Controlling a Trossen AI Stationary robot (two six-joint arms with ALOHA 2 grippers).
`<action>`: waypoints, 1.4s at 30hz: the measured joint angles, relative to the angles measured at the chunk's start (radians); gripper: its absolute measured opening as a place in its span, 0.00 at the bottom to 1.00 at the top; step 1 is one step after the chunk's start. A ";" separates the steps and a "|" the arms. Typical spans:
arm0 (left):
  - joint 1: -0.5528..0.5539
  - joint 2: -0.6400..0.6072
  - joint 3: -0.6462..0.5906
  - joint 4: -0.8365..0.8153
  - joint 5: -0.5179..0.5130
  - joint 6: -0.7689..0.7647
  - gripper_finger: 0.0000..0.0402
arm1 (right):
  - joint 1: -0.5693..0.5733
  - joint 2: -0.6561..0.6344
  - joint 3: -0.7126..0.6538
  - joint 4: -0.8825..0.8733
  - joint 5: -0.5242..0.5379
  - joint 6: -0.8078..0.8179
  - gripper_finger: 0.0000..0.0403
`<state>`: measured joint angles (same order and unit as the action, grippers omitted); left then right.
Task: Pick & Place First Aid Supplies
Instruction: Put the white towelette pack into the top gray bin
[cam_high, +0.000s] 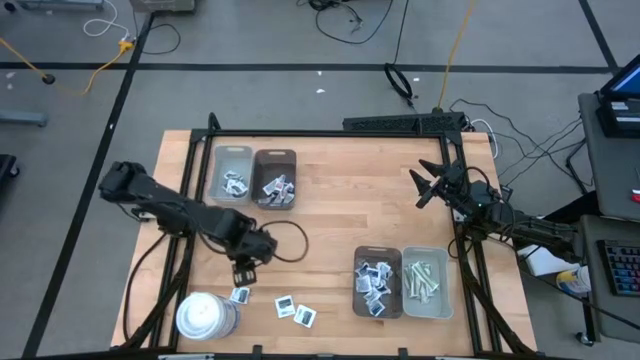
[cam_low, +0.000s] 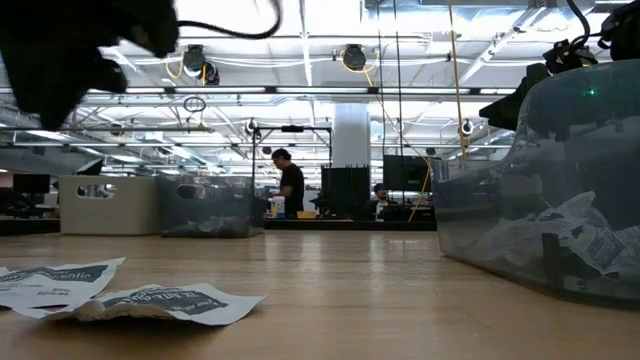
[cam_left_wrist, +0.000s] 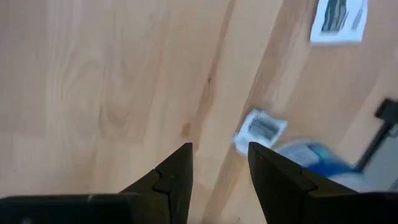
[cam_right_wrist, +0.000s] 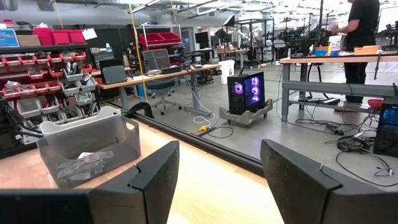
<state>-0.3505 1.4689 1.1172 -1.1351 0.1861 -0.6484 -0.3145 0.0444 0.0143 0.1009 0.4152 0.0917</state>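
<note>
Left gripper (cam_high: 244, 275) open, empty, above a packet (cam_high: 239, 295) near the desk's (cam_high: 330, 215) front edge, probably not touching. Right gripper (cam_high: 424, 187) open at right edge.

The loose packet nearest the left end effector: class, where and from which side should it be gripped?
The packet lies flat on the table, beside the cylinder. Probably come straight down with the open left end effector and pinch two opposite edges, away from the cylinder.

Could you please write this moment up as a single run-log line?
left tool: open, empty, above loose packets near white cylinder | right tool: open, empty, raised at table's right side | trays: hold packets
</note>
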 joint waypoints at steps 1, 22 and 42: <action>-0.007 0.025 0.021 -0.006 -0.004 0.013 0.39 | 0.000 0.000 0.000 0.000 0.000 0.000 0.54; -0.125 0.436 0.563 -0.033 -0.011 0.249 0.39 | 0.000 0.000 0.000 0.000 0.001 0.000 0.55; -0.186 0.720 0.563 0.050 -0.025 0.271 0.39 | 0.000 0.000 0.000 0.000 0.001 0.000 0.55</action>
<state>-0.5362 2.1891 1.6806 -1.0852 0.1612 -0.3779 -0.3145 0.0444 0.0146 0.1009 0.4165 0.0919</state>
